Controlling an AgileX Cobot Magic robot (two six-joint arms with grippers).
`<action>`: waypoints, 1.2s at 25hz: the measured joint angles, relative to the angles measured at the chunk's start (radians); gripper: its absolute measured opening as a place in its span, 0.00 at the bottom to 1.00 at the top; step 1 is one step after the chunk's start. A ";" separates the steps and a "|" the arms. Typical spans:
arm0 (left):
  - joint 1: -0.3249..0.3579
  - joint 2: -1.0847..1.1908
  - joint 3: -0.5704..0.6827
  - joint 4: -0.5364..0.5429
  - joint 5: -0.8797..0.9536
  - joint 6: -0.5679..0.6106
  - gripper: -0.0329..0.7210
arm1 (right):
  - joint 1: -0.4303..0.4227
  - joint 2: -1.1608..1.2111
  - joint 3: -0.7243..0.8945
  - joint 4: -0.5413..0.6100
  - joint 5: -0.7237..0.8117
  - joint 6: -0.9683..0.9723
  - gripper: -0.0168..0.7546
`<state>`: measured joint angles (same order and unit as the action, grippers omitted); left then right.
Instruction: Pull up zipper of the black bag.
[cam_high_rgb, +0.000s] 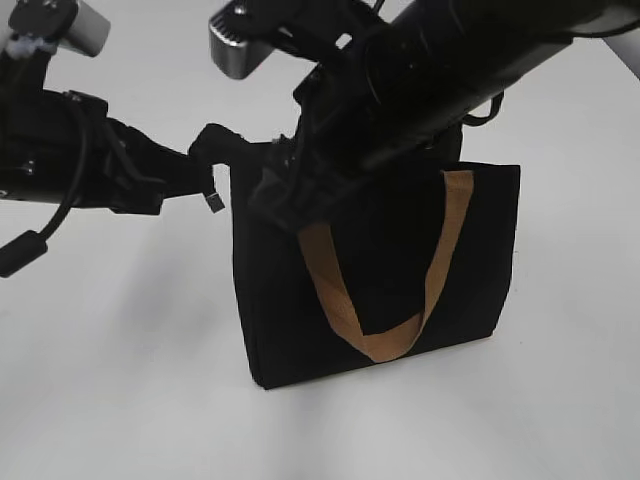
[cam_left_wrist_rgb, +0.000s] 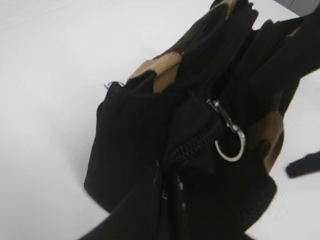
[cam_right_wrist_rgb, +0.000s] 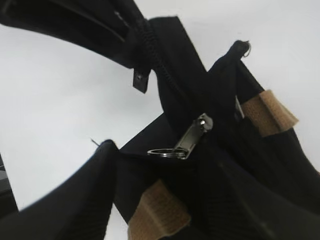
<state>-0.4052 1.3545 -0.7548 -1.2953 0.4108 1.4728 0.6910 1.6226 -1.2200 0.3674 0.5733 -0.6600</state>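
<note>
Black bag (cam_high_rgb: 380, 290) upright on white table (cam_high_rgb: 120, 400), tan handle (cam_high_rgb: 385, 340) looping down its front. Left end effector (cam_high_rgb: 205, 165) at bag's top left corner, pinching the black zip tail there, clenched on the fabric. Right end effector (cam_high_rgb: 285, 195) down at the bag's top edge near that same corner, partly open, whether closing cannot tell. Zipper (cam_left_wrist_rgb: 227, 132) silvery pull with ring, sits on zip line at bag top, hanging free, also seen in right wrist view (cam_right_wrist_rgb: 187, 140)
</note>
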 joint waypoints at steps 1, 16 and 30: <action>0.000 -0.007 0.000 0.001 0.004 0.000 0.05 | 0.000 0.010 0.000 0.000 0.000 -0.003 0.56; -0.001 -0.109 0.001 -0.033 0.051 0.000 0.05 | -0.001 0.032 0.000 0.000 -0.082 0.014 0.37; -0.002 -0.142 0.007 -0.033 0.046 0.000 0.05 | -0.001 0.061 -0.007 -0.074 -0.098 0.016 0.06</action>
<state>-0.4070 1.2124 -0.7476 -1.3284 0.4567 1.4728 0.6900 1.6837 -1.2274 0.2938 0.4756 -0.6435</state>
